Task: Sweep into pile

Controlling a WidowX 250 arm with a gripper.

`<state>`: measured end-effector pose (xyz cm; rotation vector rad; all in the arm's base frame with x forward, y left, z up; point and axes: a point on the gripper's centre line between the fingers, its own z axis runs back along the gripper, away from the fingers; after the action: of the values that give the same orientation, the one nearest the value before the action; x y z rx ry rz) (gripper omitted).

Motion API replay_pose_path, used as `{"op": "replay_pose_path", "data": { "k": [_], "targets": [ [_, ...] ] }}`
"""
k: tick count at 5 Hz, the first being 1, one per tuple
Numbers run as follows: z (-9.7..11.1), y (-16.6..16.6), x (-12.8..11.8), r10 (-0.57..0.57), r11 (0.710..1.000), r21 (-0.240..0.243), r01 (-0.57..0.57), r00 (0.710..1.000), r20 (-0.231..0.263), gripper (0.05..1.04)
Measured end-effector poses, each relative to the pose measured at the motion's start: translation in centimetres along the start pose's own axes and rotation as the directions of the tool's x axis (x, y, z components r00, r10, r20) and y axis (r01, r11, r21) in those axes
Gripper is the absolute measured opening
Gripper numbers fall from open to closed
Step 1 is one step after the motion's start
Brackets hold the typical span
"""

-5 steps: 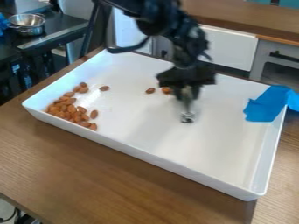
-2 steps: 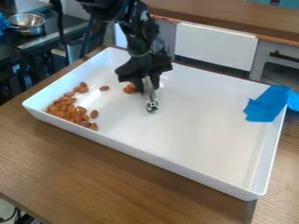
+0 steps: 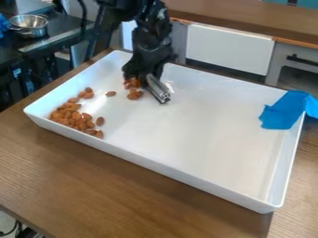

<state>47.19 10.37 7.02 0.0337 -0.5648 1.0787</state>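
I have the tool point(image 3: 146, 76) down over the far part of the white tray point(image 3: 155, 166), left of the middle as I see it, with the black arm point(image 3: 149, 35) coming in from the top edge of my view. I cannot tell how far the tool is spread, or whether it is pinching anything. A silvery metal piece point(image 3: 159, 88) slants out from under it, its lower end angled toward me and to the right; I can't make out how the two are joined.

Right beside the metal piece, on its left, is a small cluster of almonds point(image 3: 133, 94), partly tucked up against the dark underside of the tool. One loose almond point(image 3: 110, 93) lies between that cluster and the main pile point(image 3: 69, 114), which is bunched near the tray's left corner, close to the near wall, with a few almonds at its fringes.

For room to move, the tray's white floor stretches from the metal piece toward me and off to the right wall. The far wall runs just behind the tool, so that side is tight. The blue sheet point(image 3: 284, 111) drapes over the right wall near the far right corner, and wooden bench point(image 3: 93, 181) borders the tray's near side.
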Motion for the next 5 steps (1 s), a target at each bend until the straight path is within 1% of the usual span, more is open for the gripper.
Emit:
{"op": "replay_pose_path", "data": {
  "k": [1, 2, 3, 4, 5],
  "targets": [
    [-0.4, 0.2, 0.7, 0.08, 0.996, 0.048, -0.081, 0.996, 0.025, 0.374],
    [-0.6, 1.6, 0.2, 0.106, 0.99, 0.085, -0.109, 0.994, 0.042, 0.374],
    [0.2, 4.1, -0.6, 0.135, 0.986, 0.087, -0.141, 0.988, 0.072, 0.374],
    [1.3, 6.2, -1.6, 0.11, 0.991, 0.071, -0.115, 0.992, 0.063, 0.375],
    [1.9, 8.0, -2.0, 0.139, 0.988, 0.061, -0.145, 0.986, 0.09, 0.374]
  ]
}}
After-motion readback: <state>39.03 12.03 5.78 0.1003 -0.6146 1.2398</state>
